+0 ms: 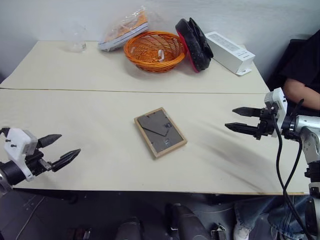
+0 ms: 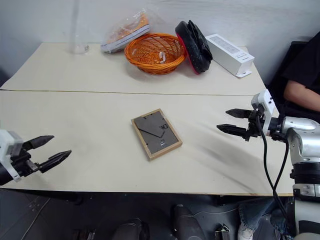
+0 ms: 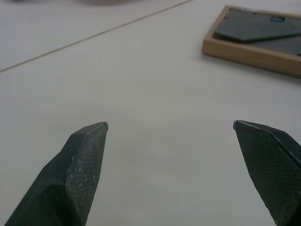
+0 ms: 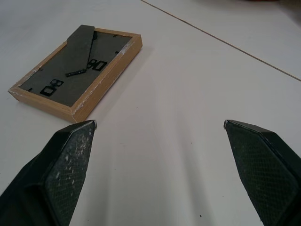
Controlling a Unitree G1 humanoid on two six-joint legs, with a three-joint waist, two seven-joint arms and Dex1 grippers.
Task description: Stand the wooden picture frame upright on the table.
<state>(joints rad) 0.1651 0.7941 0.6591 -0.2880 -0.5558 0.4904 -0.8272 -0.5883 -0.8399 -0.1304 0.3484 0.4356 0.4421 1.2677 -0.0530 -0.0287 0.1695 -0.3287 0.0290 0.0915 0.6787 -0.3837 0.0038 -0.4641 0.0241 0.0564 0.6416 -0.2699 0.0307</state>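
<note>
Frame lies face down, untouched.
Our left gripper (image 1: 60,148) and right gripper (image 1: 239,119) gape empty; we should pinch the picture frame (image 1: 160,132) edge, tip it up on the table (image 1: 90,115).

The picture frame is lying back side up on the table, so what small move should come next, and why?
Probably bring the right gripper toward the wooden picture frame. It lies flat on the table, dark back and stand flap up, untouched. Both grippers are open and apart from it; the left gripper sits near the table's front edge.
</note>
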